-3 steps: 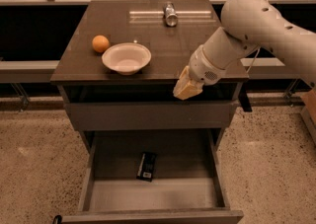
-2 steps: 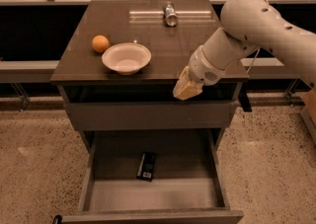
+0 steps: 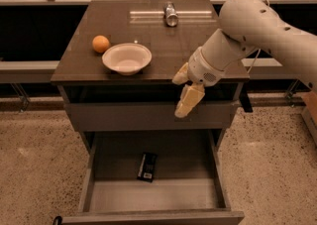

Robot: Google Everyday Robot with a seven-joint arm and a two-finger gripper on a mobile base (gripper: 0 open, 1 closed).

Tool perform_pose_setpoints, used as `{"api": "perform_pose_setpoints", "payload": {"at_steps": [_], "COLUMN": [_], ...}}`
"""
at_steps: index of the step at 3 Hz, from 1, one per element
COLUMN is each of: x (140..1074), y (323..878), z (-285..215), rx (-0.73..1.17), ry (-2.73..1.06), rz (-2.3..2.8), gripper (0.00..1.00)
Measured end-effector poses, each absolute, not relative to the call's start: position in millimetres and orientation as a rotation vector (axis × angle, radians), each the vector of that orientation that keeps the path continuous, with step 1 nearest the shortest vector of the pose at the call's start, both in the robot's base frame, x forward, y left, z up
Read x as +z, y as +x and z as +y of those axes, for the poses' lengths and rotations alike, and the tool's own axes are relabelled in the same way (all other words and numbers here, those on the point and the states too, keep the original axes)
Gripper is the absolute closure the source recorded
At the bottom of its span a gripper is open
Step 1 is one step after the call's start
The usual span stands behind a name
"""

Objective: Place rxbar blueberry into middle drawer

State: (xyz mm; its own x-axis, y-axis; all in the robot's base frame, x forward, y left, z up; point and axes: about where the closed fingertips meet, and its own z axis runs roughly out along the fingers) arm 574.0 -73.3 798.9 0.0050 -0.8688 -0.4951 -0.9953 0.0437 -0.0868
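Observation:
The rxbar blueberry [image 3: 147,166], a dark flat bar with small white print, lies on the grey floor of the open middle drawer [image 3: 101,196], left of its centre. My gripper [image 3: 183,95] hangs in front of the cabinet's upper edge, above the drawer and up and to the right of the bar. Its pale fingers [image 3: 189,101] are spread apart and hold nothing. The white arm reaches in from the upper right.
On the dark counter [image 3: 168,53] stand a white bowl [image 3: 127,58], an orange [image 3: 100,43] to its left and a silver can [image 3: 171,14] at the back. A shut grey drawer front [image 3: 124,116] sits above the open drawer. Speckled floor lies on both sides.
The gripper has stayed in about the same place in front of the cabinet edge. The bar lies in the drawer as before.

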Motion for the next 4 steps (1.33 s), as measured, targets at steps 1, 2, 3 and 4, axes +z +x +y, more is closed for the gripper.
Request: {"api": "perform_pose_setpoints", "payload": {"at_steps": [1, 2, 3, 4], "x": [798.8, 798.8, 798.8, 798.8], "y": [573.8, 571.1, 570.0, 569.5], "z": [-73.1, -73.0, -72.9, -72.9], "rx": [0.409, 0.409, 0.409, 0.409], "ry": [-1.874, -1.874, -1.874, -1.874], "rz": [1.913, 1.913, 1.913, 1.913], "gripper": [0.0, 0.0, 0.0, 0.18]}}
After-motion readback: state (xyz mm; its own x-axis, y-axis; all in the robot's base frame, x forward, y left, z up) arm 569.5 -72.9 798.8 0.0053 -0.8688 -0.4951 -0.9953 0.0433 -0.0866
